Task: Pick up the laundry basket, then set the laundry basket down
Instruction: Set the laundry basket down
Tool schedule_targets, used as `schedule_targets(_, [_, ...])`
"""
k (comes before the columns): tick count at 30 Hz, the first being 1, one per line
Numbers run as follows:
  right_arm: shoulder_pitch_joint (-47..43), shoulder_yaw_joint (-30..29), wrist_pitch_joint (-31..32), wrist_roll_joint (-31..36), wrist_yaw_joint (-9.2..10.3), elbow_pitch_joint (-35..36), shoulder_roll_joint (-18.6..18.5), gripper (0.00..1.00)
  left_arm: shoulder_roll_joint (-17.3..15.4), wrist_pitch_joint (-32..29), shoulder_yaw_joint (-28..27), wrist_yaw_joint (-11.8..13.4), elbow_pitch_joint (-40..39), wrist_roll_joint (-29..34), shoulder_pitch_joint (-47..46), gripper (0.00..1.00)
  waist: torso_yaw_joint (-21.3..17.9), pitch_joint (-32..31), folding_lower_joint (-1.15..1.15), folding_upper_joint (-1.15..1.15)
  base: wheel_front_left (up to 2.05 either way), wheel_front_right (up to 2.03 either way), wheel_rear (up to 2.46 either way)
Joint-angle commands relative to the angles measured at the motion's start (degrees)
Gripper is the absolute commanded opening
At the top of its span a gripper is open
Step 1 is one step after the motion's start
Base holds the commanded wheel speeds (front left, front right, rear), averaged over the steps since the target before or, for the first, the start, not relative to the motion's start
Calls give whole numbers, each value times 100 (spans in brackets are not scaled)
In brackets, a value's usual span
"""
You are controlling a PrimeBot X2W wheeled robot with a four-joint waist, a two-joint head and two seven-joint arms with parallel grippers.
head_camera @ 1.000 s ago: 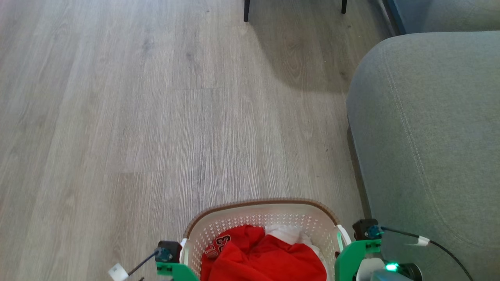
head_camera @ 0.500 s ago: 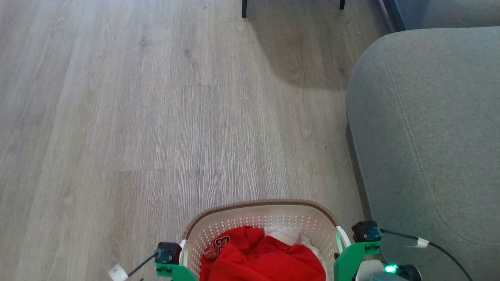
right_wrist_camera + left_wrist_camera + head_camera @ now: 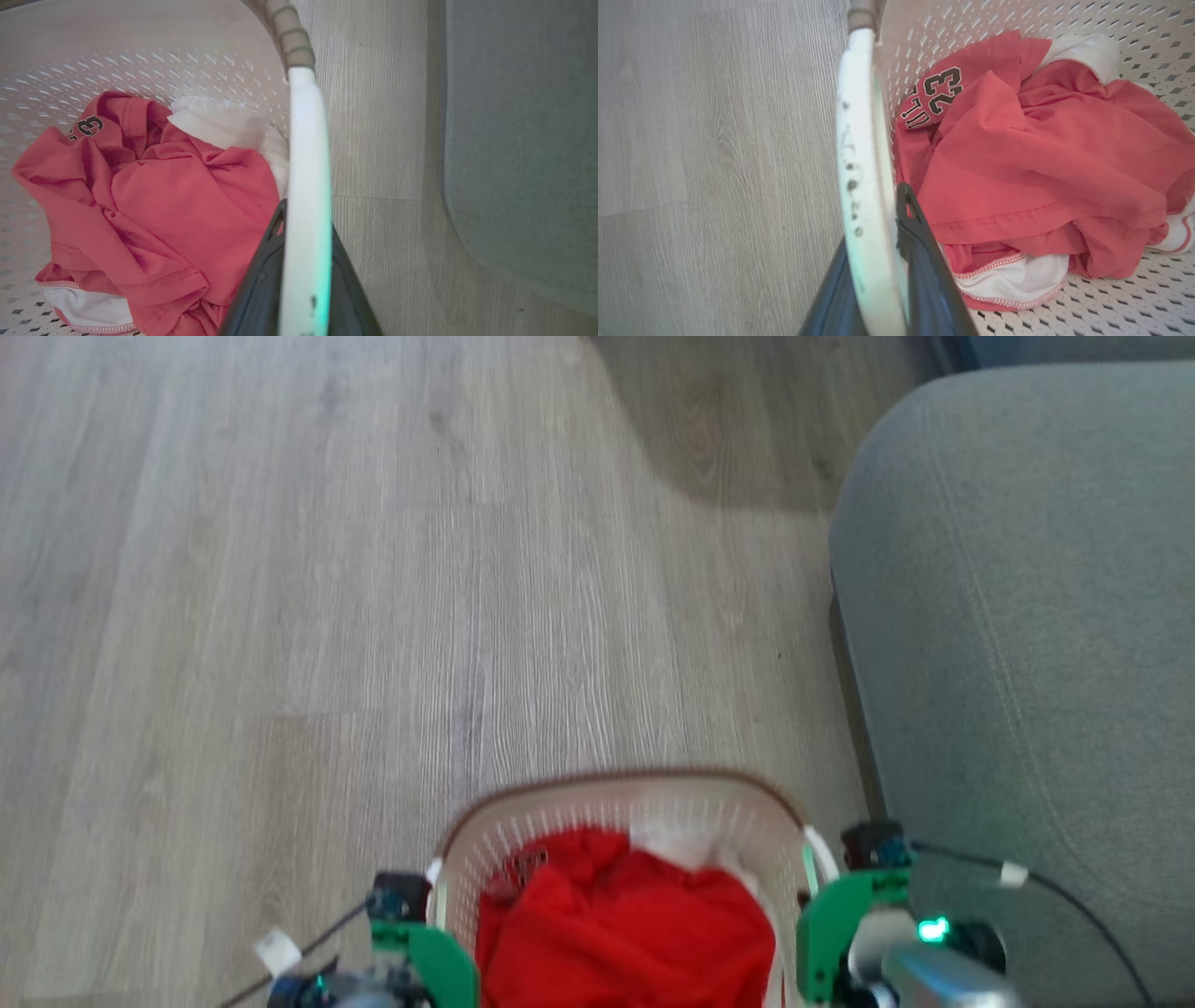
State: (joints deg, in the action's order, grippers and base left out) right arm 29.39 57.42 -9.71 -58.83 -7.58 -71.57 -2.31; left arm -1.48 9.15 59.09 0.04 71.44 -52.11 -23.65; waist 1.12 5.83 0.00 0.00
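My left gripper (image 3: 873, 219) pinches the laundry basket's (image 3: 616, 779) smooth white left handle (image 3: 864, 140) between its dark fingers (image 3: 924, 261). My right gripper (image 3: 307, 219) clamps the right handle (image 3: 306, 140) likewise. The perforated white plastic basket, with its brown woven-look rim, sits between them, just beside the grey fabric sofa (image 3: 1027, 569). Inside lie a crumpled red jersey (image 3: 1017, 154) printed "23" and some white cloth (image 3: 219, 123). Beyond is the pale wood-grain floor (image 3: 280, 569).

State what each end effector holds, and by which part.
The laundry basket: left end effector grips its left handle, right end effector its right handle.
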Motion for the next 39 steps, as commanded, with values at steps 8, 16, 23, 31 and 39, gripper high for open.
schedule_targets(8, [931,27,-304,-28,9,-65,-56,0,-144,225,-20,59,107,61,-879,0,-11,782,0,0,0,0,0])
schedule_targets(16, [1640,-48,-421,40,9,-170,-56,0,-197,347,-45,84,152,122,-1581,0,13,1592,0,0,0,0,0])
schedule_targets(23, [2343,-204,-499,224,9,-230,-56,0,-196,456,-88,120,173,168,-2270,0,84,2428,0,0,0,0,0])
schedule_targets(31, [2992,-589,-523,643,9,-237,-238,0,-172,543,-142,157,154,214,-2999,0,189,3331,0,0,0,0,0])
schedule_targets(39, [3439,-987,-527,1103,9,-238,-266,0,-155,578,-169,205,110,297,-3512,0,264,4091,0,0,0,0,0])
